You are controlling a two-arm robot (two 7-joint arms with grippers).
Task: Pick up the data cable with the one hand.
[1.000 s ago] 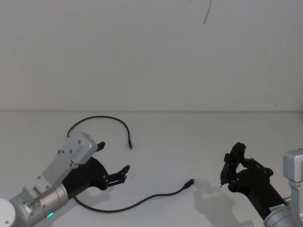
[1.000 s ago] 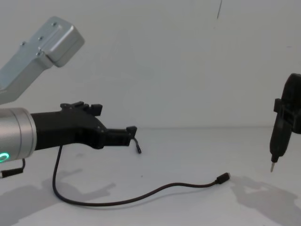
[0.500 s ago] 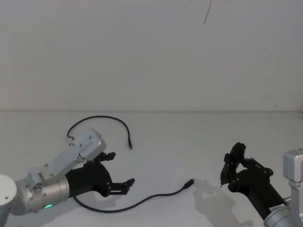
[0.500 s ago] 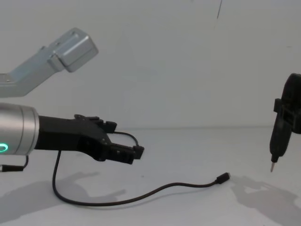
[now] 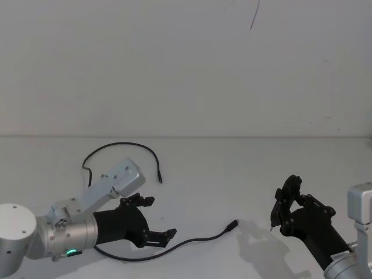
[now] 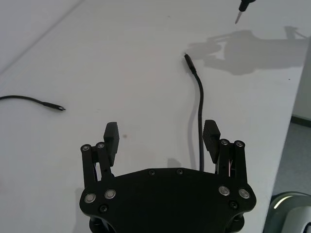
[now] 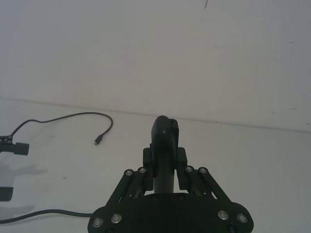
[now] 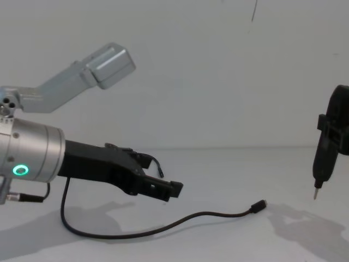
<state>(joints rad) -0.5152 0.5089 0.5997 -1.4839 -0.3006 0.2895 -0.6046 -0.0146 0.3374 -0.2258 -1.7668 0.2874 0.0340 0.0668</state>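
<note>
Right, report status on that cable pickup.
Left tool open, low over cable, not gripping. Cable flat on table. Right tool parked, shut on screwdriver. Nothing in the way.

Bright, even light fell from above on the matte white table [image 8: 218, 240]. Soft grey shadows lay beneath the black angular left gripper [image 8: 162, 174] and the slim black tool [image 8: 323, 158].
</note>
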